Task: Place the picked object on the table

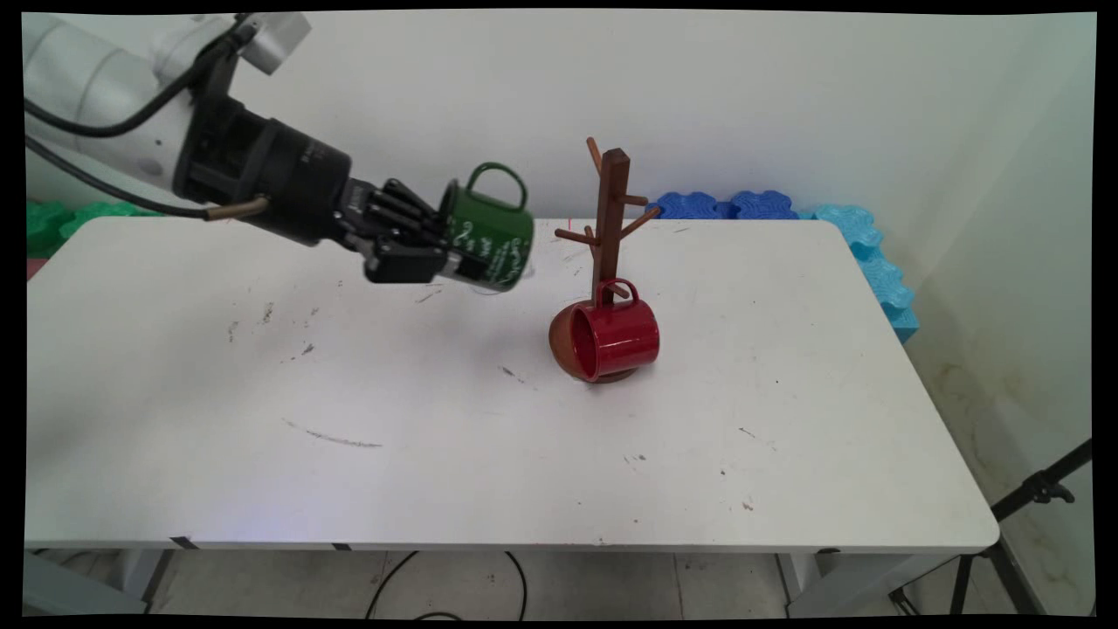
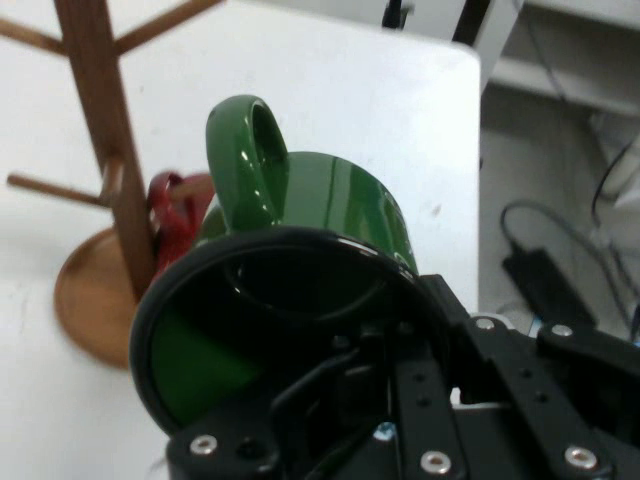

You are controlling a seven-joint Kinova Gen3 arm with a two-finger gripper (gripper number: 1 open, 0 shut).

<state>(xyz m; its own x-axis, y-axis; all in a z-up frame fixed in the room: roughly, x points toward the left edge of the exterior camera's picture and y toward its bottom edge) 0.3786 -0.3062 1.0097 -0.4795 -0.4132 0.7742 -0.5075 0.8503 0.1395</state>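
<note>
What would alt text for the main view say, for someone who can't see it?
A black gripper holds a green mug on its side in the air above a white table, handle up. To its right a wooden mug tree stands with a red mug hanging low on it.

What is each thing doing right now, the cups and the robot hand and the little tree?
Gripper: shut on the green mug, up in the air.
Green mug: held on its side, handle up, off the table.
Red mug: hanging by its handle on a low peg.
Mug tree: upright on the table, other pegs bare.
</note>
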